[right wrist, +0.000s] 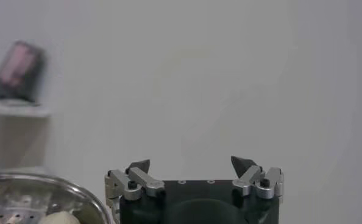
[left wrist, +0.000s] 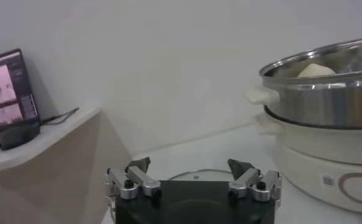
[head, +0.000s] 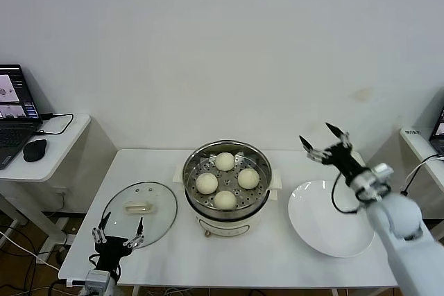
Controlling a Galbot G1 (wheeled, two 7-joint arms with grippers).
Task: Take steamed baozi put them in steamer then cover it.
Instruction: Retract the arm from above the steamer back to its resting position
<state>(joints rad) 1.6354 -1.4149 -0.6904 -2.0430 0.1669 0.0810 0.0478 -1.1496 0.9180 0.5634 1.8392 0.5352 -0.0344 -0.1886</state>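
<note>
In head view only: cover beside steamer.

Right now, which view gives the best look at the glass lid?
The head view: the cover lies whole and flat on the table left of the steamer, its handle visible, the open left gripper at its near edge. The left wrist view shows only a sliver of its rim; the right wrist view shows none.

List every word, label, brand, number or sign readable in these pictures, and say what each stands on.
None can be read.
Small grey mark and curved red line on the cream-white base of the round stainless-steel steamer: too small to read.
Open black laptop's screen on the white side table: windows show, their text too small.
</note>
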